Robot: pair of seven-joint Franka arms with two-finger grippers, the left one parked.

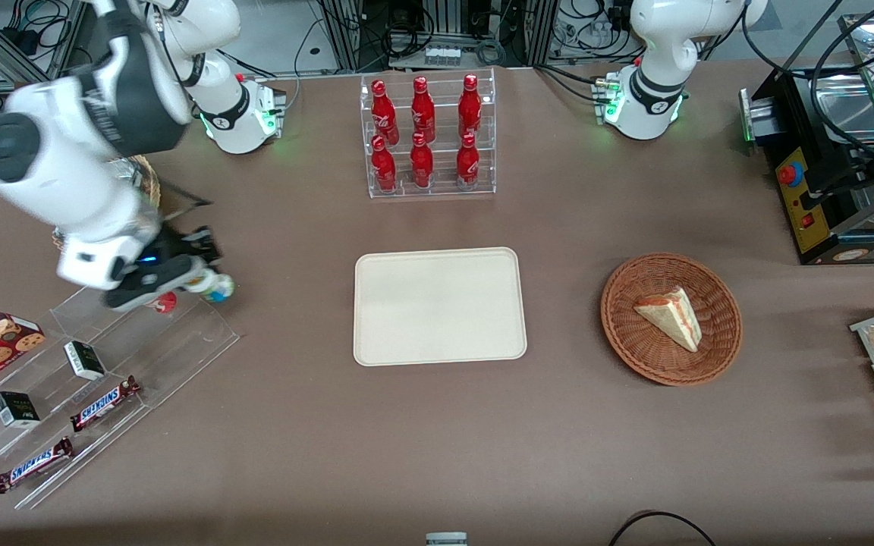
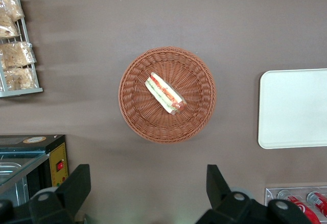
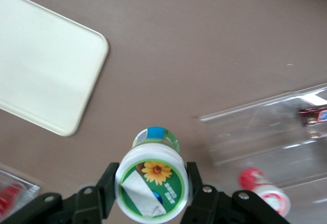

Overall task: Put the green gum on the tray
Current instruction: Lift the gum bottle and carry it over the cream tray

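The end effector gripped the green gum above the surface. The tray lay well apart, toward the parked arm's end.

The working arm reaches out high over the desk at its own end, its white forearm sloping down toward the front camera and its black wrist section leaning over the claw. The claw points downward, and its two black fingers are closed on the white lid of the green gum, one on each side. The bottle hangs between them, lifted clear of the desk, its body pointing down below the claw.
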